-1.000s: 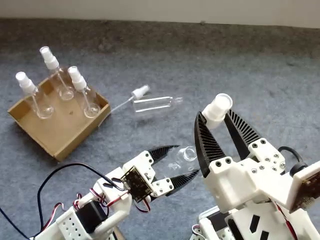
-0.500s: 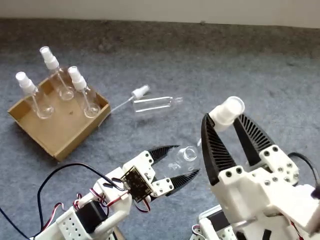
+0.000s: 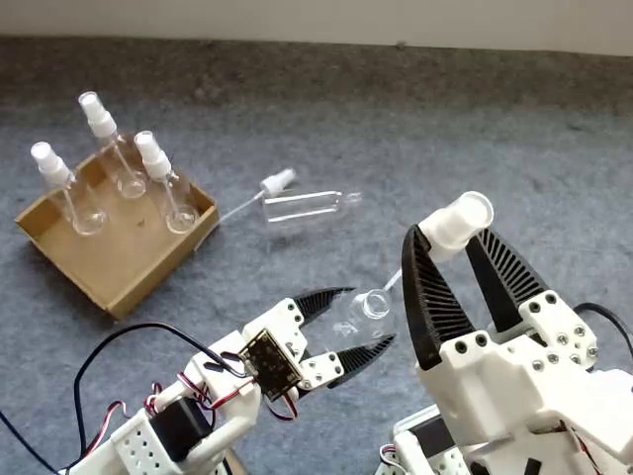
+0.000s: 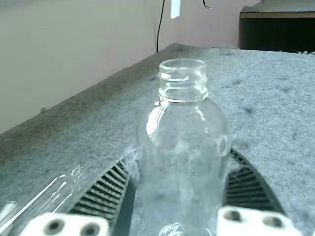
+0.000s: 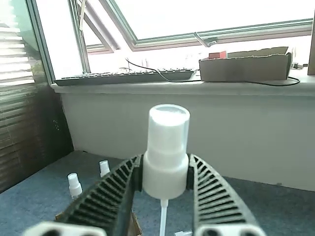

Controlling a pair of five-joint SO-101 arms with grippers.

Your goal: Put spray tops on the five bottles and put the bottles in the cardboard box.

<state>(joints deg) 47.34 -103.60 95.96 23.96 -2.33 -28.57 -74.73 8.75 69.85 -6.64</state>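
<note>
Step in hand: capping. The left claw (image 3: 362, 319) grasps the open bottle (image 3: 368, 307), well apart from the cardboard box (image 3: 148, 272). The right claw (image 3: 445, 237) grips a spray top (image 3: 457, 220), farther from the box. Next: align its tube (image 5: 162, 219) with the bottle neck.

The left gripper (image 3: 358, 319) clamped a clear uncapped bottle (image 3: 370, 305), its mouth just beside the right gripper (image 3: 447, 237), which pinched a white spray top (image 3: 461, 219). Beyond the left gripper's tips lay another bottle (image 3: 302, 205) beside a loose top (image 3: 278, 182). Farther off, the cardboard box (image 3: 129, 259) held three capped bottles (image 3: 163, 183).
</note>
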